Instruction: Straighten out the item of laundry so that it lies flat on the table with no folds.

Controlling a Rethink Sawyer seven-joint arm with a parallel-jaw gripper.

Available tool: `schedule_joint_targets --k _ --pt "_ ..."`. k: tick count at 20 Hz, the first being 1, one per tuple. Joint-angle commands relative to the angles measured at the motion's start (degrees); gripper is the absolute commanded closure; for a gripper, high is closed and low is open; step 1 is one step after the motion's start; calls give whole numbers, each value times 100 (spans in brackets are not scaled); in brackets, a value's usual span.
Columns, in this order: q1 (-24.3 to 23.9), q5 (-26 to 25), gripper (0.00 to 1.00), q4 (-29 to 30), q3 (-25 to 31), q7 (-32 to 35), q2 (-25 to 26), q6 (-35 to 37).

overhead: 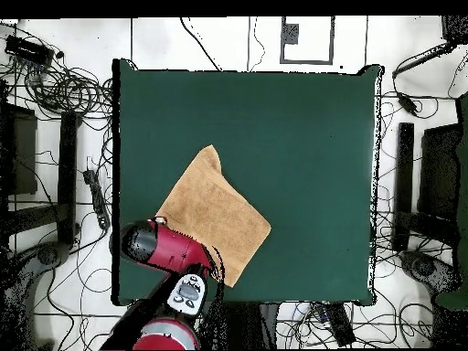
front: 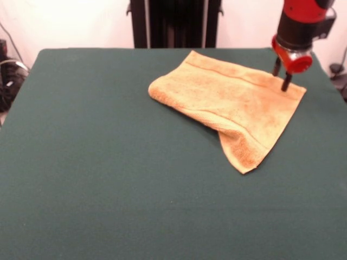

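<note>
Front view: towel (front: pixel 230 105) lies on green surface (front: pixel 108 179), far right area, skewed, near-left edge doubled over, one corner pointing near. My gripper (front: pixel 282 76) stands over towel's far right corner, fingertips at cloth; two dark fingers wide apart; grasp on cloth cannot be confirmed.

Overhead view: towel (overhead: pixel 215 215) near surface's (overhead: pixel 311 137) left edge. My arm (overhead: pixel 164 249) covers one towel corner; gripper hidden beneath.

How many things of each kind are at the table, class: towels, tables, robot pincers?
Towels: 1, the orange-tan towel.
Tables: 1, the green table.
Robot pincers: 1, the pincer at the towel's corner.
Total: 3.
</note>
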Motion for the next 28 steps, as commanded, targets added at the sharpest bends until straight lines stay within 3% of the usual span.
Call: schedule_joint_targets --k 1,5,11,14,19,24,28 --pt "-257 -57 0 934 461 591 -224 -248" --pt "-261 -37 0 805 571 623 -120 -513" --pt "683 -34 0 -799 -457 858 780 -56" --pt "905 101 0 -1456 -668 960 1104 105" --pt "855 300 0 -2158 -442 1184 1266 770" --pt "738 532 0 -2646 -179 1216 1579 751" --pt "646 655 0 -2704 68 1076 1758 392"
